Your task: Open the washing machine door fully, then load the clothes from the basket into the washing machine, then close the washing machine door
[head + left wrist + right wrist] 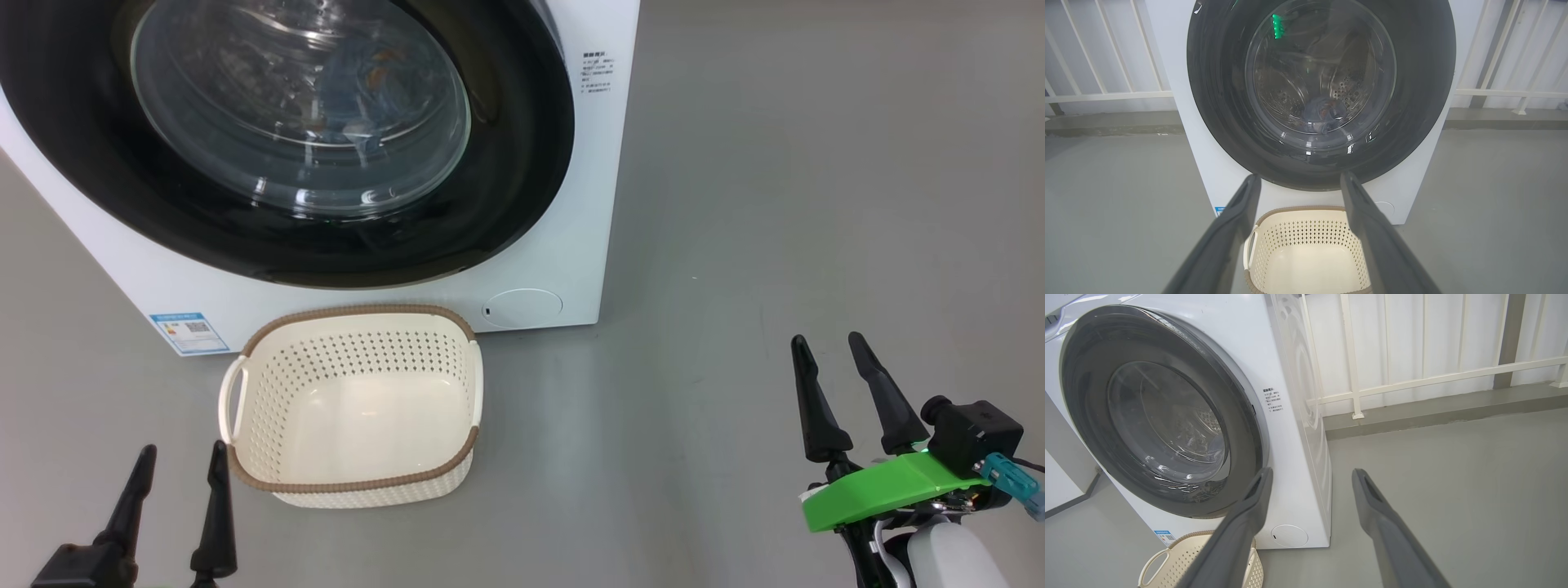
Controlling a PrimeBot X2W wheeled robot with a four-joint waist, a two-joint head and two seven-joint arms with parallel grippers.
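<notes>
My left gripper (184,453) at lower left has fingers spread and holds nothing. My right gripper (827,347) at lower right is the same, spread and empty. The large round black-rimmed glass washing machine door (522,163) at upper left looks shut flush on the big white boxy washing machine (608,122). Light-blue printed clothes (367,90) show behind the glass. The cream perforated plastic basket (359,311) with a brown rim sits lower centre, empty, just right of my left fingers. The door lies straight up-frame from the left gripper, the nearer arm. The right one sits well off past the machine's corner. My judgement is the task looks done.
</notes>
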